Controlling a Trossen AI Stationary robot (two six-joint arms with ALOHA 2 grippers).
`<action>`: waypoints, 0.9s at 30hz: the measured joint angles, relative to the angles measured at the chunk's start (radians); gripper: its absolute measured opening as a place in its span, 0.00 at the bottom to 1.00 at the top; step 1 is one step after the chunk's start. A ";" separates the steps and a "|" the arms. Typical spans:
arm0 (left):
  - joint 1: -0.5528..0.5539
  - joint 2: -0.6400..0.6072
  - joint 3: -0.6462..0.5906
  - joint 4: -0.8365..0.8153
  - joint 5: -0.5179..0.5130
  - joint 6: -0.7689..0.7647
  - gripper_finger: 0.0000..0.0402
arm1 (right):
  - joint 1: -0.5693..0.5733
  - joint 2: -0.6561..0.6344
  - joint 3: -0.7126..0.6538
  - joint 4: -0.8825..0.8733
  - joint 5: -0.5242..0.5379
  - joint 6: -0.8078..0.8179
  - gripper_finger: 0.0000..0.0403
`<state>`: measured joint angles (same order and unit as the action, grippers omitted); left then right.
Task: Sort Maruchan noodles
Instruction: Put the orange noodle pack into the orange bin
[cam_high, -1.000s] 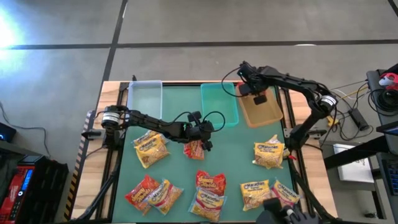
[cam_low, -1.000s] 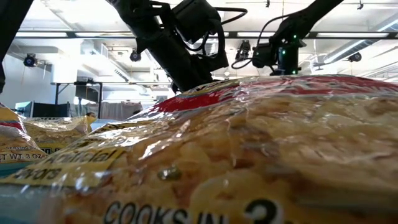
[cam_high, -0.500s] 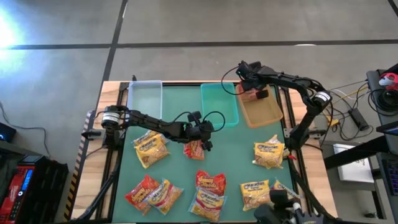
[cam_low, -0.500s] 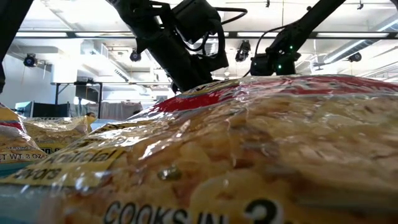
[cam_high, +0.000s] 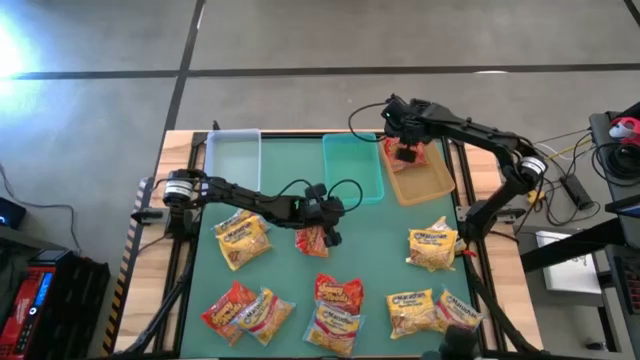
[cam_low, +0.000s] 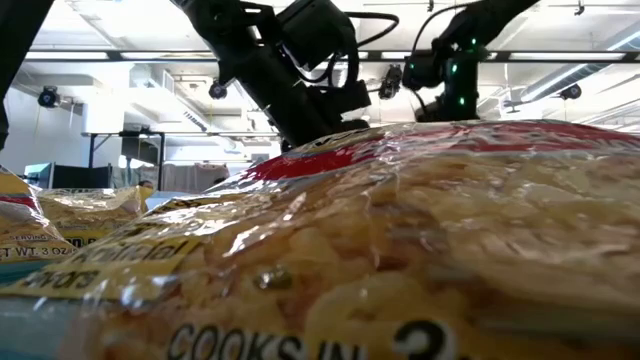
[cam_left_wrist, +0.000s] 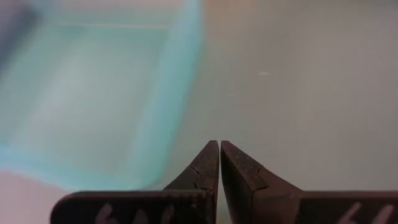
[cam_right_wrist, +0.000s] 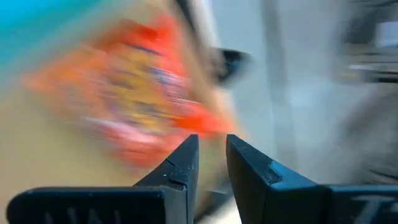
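High view: the table (cam_high: 390, 255) carries three bins along its far edge, the clear bin (cam_high: 233, 165), the teal bin (cam_high: 352, 170) and the tan bin (cam_high: 432, 182). Loose Maruchan noodles lie across the middle and the near edge. They include a yellow packet (cam_high: 242, 238) on the left and another yellow packet (cam_high: 432, 246) on the right. A mixed row (cam_high: 338, 300) of red and yellow packets runs along the near edge. My right pincer (cam_high: 405, 152) hangs over the far end of the tan bin. A second ago it was closed there and red already showed in that bin. Now its fingers stand slightly apart with nothing between them, and a red packet (cam_high: 391, 149) lies in the bin just past the tips. The right wrist view confirms the gap and the free packet. I judge the release complete: one red packet is sorted into the tan bin, and this arm is free to fetch the next. My left pincer (cam_high: 328, 230) waits mid-table, fully closed and holding nothing. It sits just beside another red packet (cam_high: 310, 241), near the teal bin. Most of the packets remain unsorted.
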<state>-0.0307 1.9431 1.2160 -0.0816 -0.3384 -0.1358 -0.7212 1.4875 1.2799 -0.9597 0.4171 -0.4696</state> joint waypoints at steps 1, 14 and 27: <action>-0.001 -0.004 0.000 0.000 0.035 -0.006 0.00 | 0.008 -0.010 0.003 -0.021 -0.081 0.047 0.17; -0.143 -0.090 0.000 -0.032 0.149 -0.104 0.00 | 0.359 -0.174 -0.104 0.020 -0.574 0.467 0.16; -0.320 -0.096 0.000 -0.051 0.138 -0.270 0.00 | 0.871 -0.221 -0.299 0.379 -0.513 0.941 0.16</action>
<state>-0.3508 1.8469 1.2156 -0.1328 -0.2001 -0.4062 0.1496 1.2665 0.9812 -0.5806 -0.0963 0.4712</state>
